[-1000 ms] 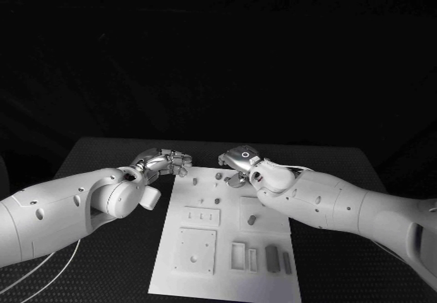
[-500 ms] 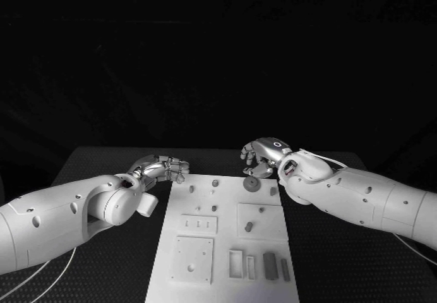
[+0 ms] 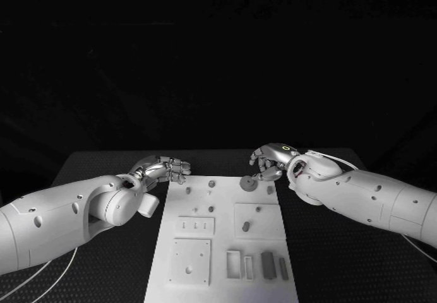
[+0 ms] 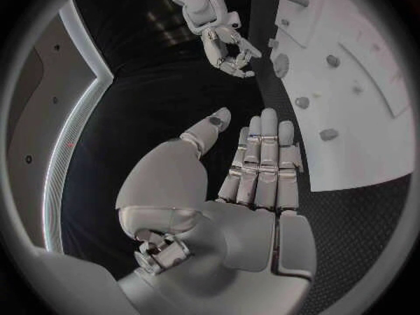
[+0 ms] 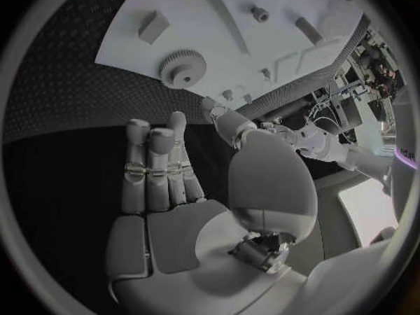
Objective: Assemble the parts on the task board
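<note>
Task board: white plate, lengthwise at mid-table, between the two arms. Landmark for all entries below.

Gear: small toothed disc, lying flat near far edge of board, toward right hand; toothed rim plain in right wrist view. Apparently loose, not yet seated.

Pegs: several small grey pieces standing at far half of board. Seated or merely placed: cannot tell.

Bars: narrow grey pieces at near end of board, beside open slots; judged unassembled.

Right hand: just beyond far right corner of board, beside gear, not touching; fingers extended side by side, holding nothing.

Left hand: off far left corner of board; fingers straight, close together, empty.

Progress: early; most assembly outstanding.
</note>
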